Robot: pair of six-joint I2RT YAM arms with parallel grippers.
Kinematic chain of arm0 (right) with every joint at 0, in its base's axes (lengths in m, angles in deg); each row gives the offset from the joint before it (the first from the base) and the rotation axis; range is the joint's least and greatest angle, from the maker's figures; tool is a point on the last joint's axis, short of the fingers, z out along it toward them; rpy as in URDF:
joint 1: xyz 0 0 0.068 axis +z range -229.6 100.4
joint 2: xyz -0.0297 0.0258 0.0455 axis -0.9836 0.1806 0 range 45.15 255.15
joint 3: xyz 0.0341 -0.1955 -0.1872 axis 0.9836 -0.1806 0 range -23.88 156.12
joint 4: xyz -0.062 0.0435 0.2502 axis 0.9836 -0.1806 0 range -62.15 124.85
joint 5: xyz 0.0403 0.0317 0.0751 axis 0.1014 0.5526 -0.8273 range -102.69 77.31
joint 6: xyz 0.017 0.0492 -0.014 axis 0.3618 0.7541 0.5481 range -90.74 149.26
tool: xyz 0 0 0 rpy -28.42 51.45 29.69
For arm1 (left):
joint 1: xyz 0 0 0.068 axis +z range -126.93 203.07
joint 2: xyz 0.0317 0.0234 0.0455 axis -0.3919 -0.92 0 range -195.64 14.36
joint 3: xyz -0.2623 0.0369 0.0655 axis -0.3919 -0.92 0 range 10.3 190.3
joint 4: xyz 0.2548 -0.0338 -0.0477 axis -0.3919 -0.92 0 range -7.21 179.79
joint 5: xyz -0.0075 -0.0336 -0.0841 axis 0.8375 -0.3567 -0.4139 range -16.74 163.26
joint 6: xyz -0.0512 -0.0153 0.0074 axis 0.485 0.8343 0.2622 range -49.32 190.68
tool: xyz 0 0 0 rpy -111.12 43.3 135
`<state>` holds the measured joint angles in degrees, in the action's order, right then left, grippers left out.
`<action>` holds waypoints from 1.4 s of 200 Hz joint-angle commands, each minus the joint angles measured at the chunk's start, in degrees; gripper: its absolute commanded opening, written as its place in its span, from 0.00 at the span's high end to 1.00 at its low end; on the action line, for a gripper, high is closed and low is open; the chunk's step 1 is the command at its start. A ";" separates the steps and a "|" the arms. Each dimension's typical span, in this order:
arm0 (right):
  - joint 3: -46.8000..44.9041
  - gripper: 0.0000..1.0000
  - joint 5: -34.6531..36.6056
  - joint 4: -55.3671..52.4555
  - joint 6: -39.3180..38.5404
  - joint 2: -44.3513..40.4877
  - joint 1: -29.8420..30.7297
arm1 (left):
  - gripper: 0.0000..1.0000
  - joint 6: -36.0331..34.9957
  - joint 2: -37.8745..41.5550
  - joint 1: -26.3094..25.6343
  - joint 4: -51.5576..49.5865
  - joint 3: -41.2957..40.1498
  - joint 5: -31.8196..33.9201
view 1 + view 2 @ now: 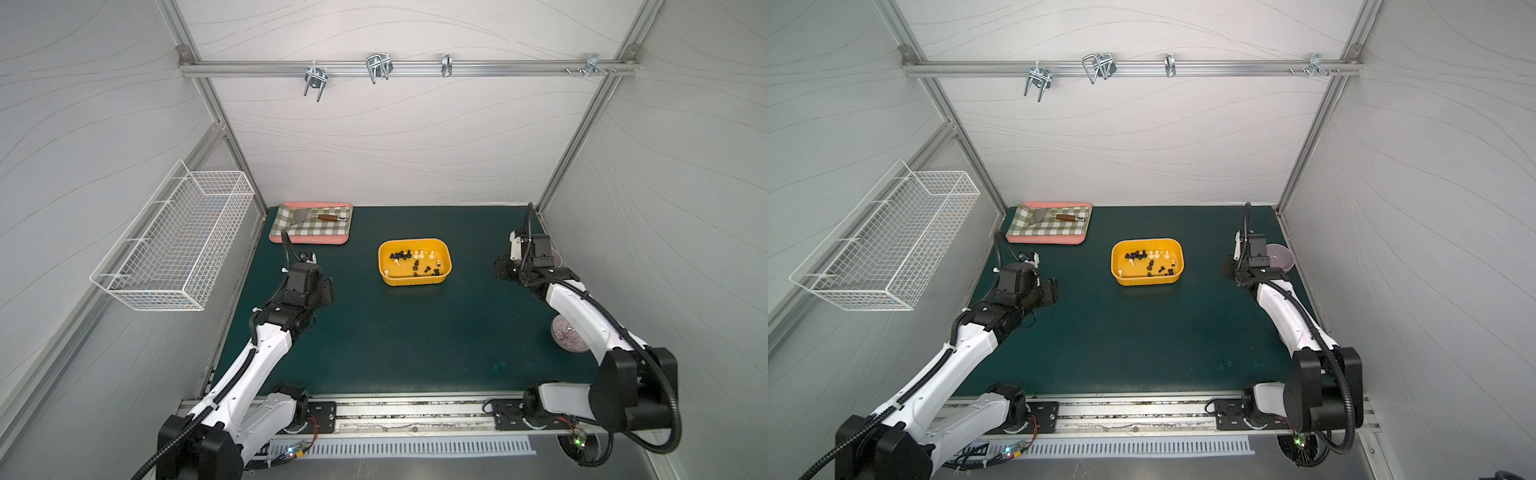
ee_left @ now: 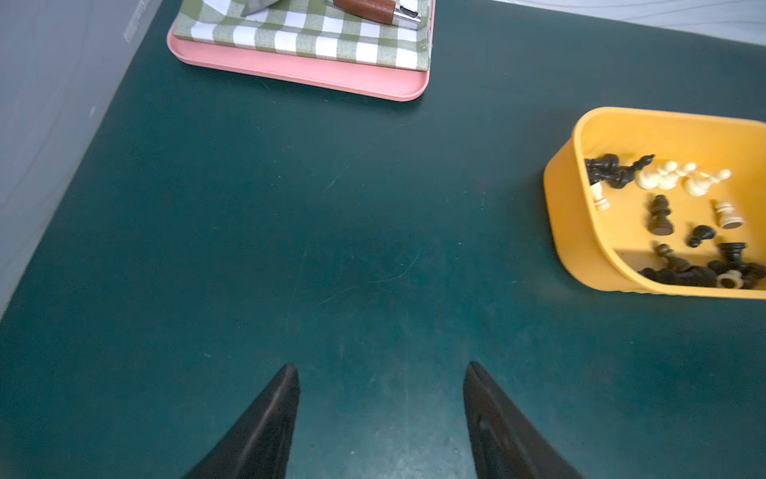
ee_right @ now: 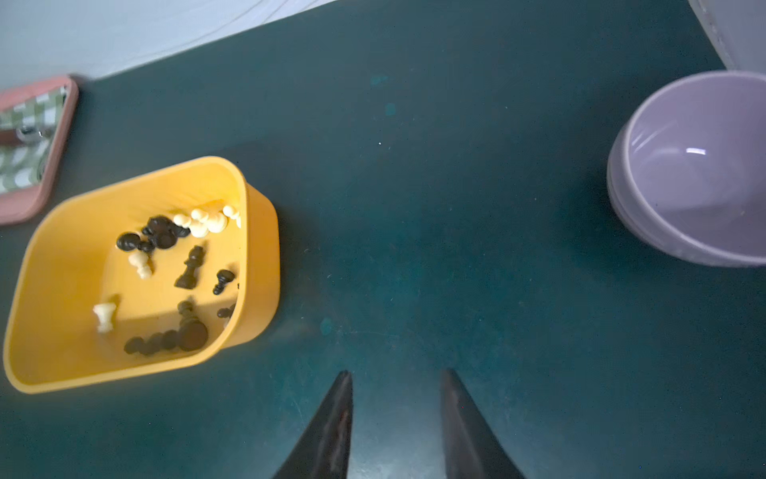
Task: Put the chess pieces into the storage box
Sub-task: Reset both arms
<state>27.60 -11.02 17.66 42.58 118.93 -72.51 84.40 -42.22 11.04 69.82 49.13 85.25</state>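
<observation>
**Top views.** In both, the box (image 1: 415,281) sits mid-worktop (image 1: 395,345), its long axis running side to side between the two arms. The pieces (image 1: 415,262), black and cream, lie scattered on its floor, and none shows loose on the green surface. The left pincer (image 1: 327,291) hangs off the box's left end and the right pincer (image 1: 500,268) off its right end, each clear of it. The right one looks slightly the nearer. A pink tray (image 1: 309,240) lies at the back left, and a wire basket (image 1: 174,245) hangs on the left wall.

**Left wrist view.** The left pincer's fingertips (image 2: 286,381) stand well apart over bare worktop, with nothing between them. The box (image 2: 572,215) lies ahead and toward the robot's right, one short end turned to this arm. The tray lies further on.

**Right wrist view.** The right pincer's jaws are parted too, by a narrower gap, and hold nothing. The box (image 3: 257,265) lies ahead and toward the robot's left, with pieces heaped along its far wall and near corner. A lilac bowl (image 3: 646,232) stands on the opposite side, well apart from the box.

With every visible piece already inside, the job looks done. Any further move would depend on a stray piece hidden behind an arm, and none can be made out here.
</observation>
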 commanded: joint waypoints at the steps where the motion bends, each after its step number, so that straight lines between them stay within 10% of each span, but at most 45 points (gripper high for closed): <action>1: -2.17 0.44 3.07 5.14 -1.40 -1.94 -0.51 | 0.29 0.78 0.51 0.58 5.02 -1.91 4.74; 29: -5.94 0.01 5.30 7.77 -1.08 -4.30 -0.61 | 0.21 1.64 0.08 0.88 6.97 -4.08 8.56; 45: -8.77 0.01 7.68 10.70 -0.49 -5.96 -0.59 | 0.02 1.60 0.30 0.87 7.58 -4.75 10.06; 131: -23.60 0.01 13.08 35.08 -6.19 -3.99 -0.73 | 0.01 -2.50 -10.28 6.14 26.44 -9.99 17.91; 218: -31.11 0.01 11.66 60.79 -12.21 4.65 0.82 | 0.01 -13.38 -30.28 8.78 47.31 -4.46 3.63; 247: -33.86 0.01 12.95 82.26 -13.80 18.89 0.76 | 0.01 -12.29 -31.47 10.71 54.42 -7.58 1.89; 280: -29.89 0.01 11.64 71.77 -15.78 16.72 2.33 | 0.01 -11.77 -30.88 12.34 61.23 -12.33 -3.57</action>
<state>-4.73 1.40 85.88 30.19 135.50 -71.22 73.23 -73.28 22.27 121.14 39.95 86.93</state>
